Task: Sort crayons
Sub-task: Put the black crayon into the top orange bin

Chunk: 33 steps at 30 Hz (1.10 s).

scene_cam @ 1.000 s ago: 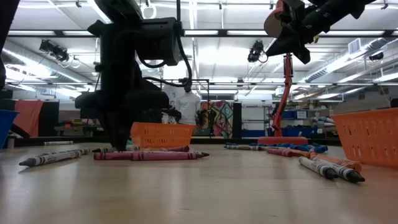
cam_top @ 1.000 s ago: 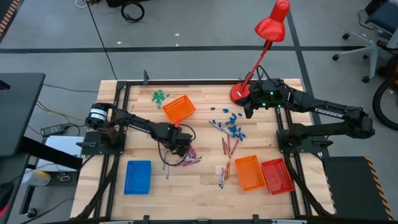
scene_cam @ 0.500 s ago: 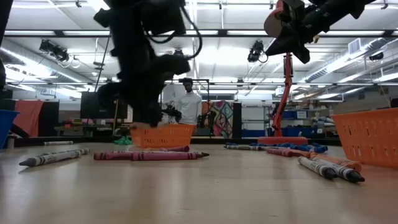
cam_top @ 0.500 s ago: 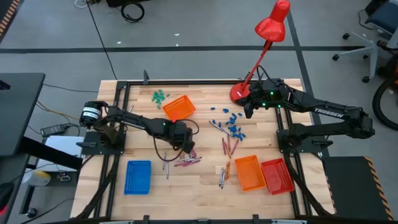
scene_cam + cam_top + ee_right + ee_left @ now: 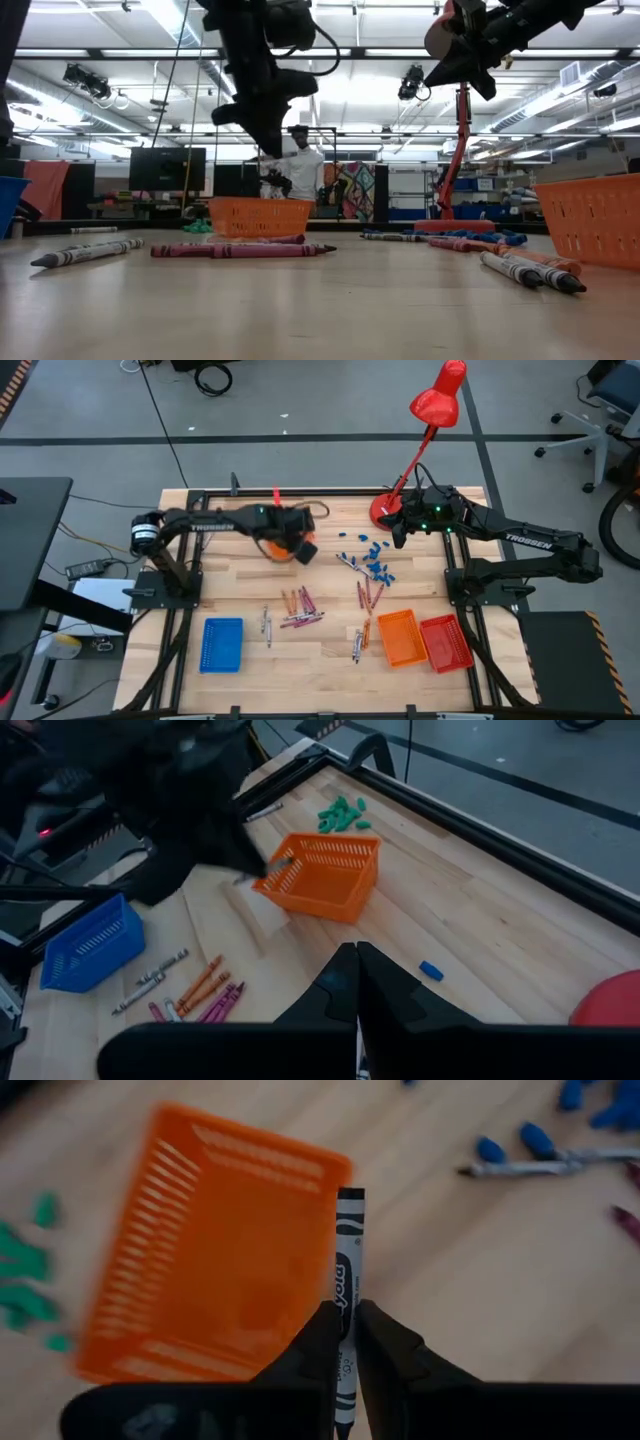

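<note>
So at this point the left gripper (image 5: pixel 347 1342) was pinched tight on a grey-white crayon (image 5: pixel 348 1265), holding it by its lower half with the blunt end sticking out forward. In the left wrist shot that crayon sat right over the edge of the orange basket (image 5: pixel 215 1250), which filled the left-centre of the frame, with a few green pieces (image 5: pixel 22 1260) at the far left edge and some blue pieces (image 5: pixel 540 1135) in the upper right.

From overhead, the left gripper (image 5: pixel 297 545) was up in the upper-middle part of the frame, above that same basket (image 5: pixel 280 548). The right gripper (image 5: pixel 400 532) was parked in the upper right of centre, next to the base of the red lamp (image 5: pixel 437 400), fingers closed flat together with nothing in them.

The rest of the crayons were loose on the wooden table (image 5: pixel 230 595): a reddish-purple bunch (image 5: pixel 300 610) just below centre, a couple of grey ones (image 5: pixel 266 626) left of that, another group (image 5: pixel 368 596) right of centre and a few more (image 5: pixel 358 642) beside the lower orange tray (image 5: pixel 400 638). A red tray (image 5: pixel 447 642) sat touching that one on its right, and a blue tray (image 5: pixel 222 644) was in the lower left.

The low view also showed a person (image 5: pixel 299 165) standing in the background behind the table.
</note>
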Available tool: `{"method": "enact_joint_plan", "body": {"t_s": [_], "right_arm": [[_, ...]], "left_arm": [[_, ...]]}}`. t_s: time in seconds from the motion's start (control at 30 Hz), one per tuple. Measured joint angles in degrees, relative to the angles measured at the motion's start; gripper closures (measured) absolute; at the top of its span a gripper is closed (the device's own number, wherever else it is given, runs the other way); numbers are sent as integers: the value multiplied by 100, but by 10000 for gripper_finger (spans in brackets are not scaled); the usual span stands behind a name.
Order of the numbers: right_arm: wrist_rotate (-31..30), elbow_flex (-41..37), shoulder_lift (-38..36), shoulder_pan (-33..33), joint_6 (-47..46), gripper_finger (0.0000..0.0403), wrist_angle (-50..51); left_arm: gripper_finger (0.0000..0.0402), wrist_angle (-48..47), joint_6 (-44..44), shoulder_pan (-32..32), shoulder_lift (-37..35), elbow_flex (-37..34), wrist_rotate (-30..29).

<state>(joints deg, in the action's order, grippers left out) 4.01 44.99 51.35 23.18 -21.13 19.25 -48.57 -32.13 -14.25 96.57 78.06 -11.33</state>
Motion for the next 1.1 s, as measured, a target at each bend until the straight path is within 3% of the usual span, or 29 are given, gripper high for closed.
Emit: {"method": "enact_joint_plan", "body": {"t_s": [0.3,0.5,0.87,1.1], "right_arm": [[-2,0,1,-2,14,395,-75],[-154,0,2,0,26,395,-81],[-162,0,2,0,40,395,-123],[-308,0,2,0,143,395,-120]], "left_arm": [[370,46,1507,-904,148,-127,63],[366,194,2212,-1143,539,-162,205],[264,250,2247,-1194,686,-151,314],[257,-248,2735,-905,679,383,723]]}}
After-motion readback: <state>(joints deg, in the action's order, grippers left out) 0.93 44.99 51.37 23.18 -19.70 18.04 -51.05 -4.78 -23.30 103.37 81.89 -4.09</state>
